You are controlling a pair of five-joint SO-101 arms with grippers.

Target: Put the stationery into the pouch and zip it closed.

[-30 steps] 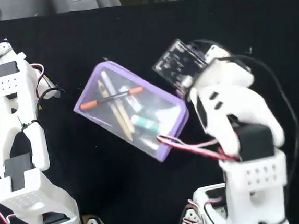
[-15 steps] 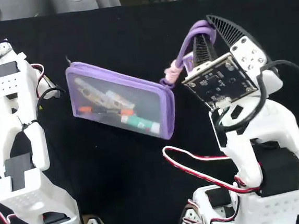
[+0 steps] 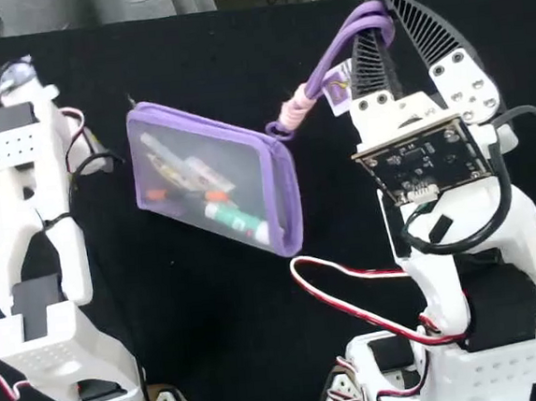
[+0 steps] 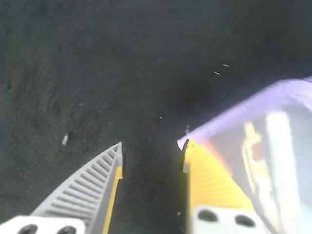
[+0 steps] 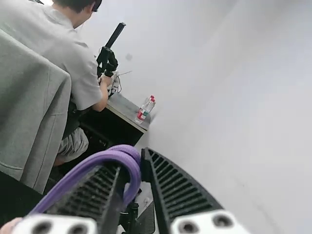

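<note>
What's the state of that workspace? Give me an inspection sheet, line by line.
Surface: black cloth over the table.
Job's things: purple pouch with stationery inside; whether it is zipped cannot be told.
Clutter: nothing seen.
Grippers: right gripper shut on the pouch's strap; left gripper open, beside the pouch's edge.
Cables: red and white wires looped by the right arm; black cable at its wrist.
Surroundings: white wall; bottle on a desk.

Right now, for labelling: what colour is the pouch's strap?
Purple strap; high view shows it best.
</note>
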